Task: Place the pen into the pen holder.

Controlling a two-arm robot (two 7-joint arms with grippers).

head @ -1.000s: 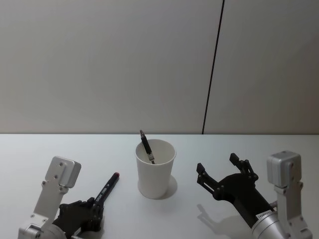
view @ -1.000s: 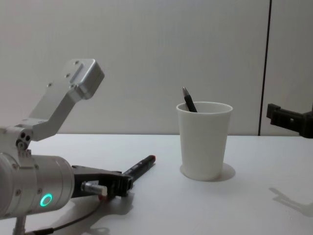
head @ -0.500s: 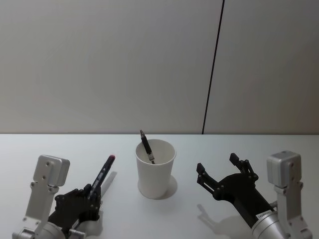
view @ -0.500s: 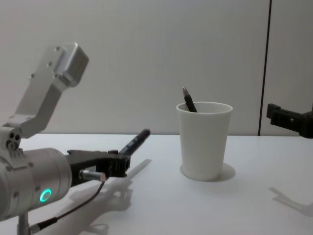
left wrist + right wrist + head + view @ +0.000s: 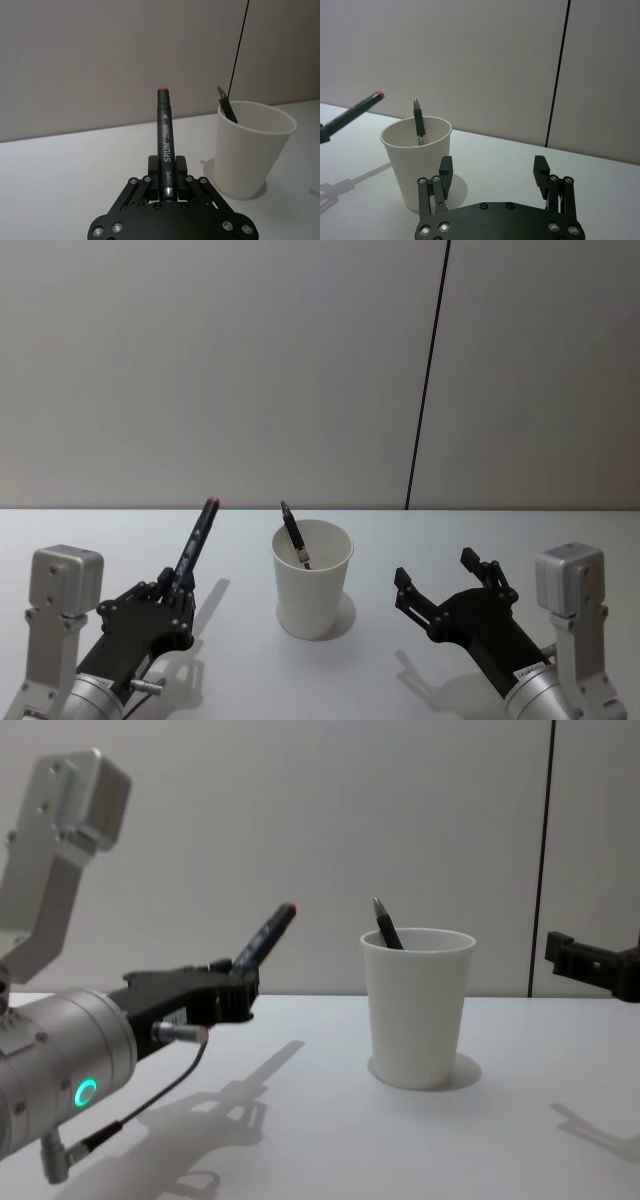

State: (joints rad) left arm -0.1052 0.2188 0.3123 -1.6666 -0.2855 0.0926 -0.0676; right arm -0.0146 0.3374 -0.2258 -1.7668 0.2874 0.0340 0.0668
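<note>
My left gripper (image 5: 178,592) (image 5: 243,985) (image 5: 165,178) is shut on a black pen (image 5: 196,538) (image 5: 266,935) (image 5: 164,141) (image 5: 353,112) with a red end, held tilted up above the table, left of the pen holder. The pen holder is a white paper cup (image 5: 312,580) (image 5: 417,1008) (image 5: 251,146) (image 5: 416,157) standing upright at the table's middle. Another dark pen (image 5: 293,534) (image 5: 386,925) (image 5: 418,121) leans inside it. To the cup's right, my right gripper (image 5: 437,580) (image 5: 492,170) hangs open and holds nothing.
The white table (image 5: 400,540) runs back to a grey wall with a dark vertical seam (image 5: 428,375). Bare tabletop lies around the cup on all sides.
My left gripper has lifted the pen off the table and tilted its red end upward. The right arm and the cup have not moved.
</note>
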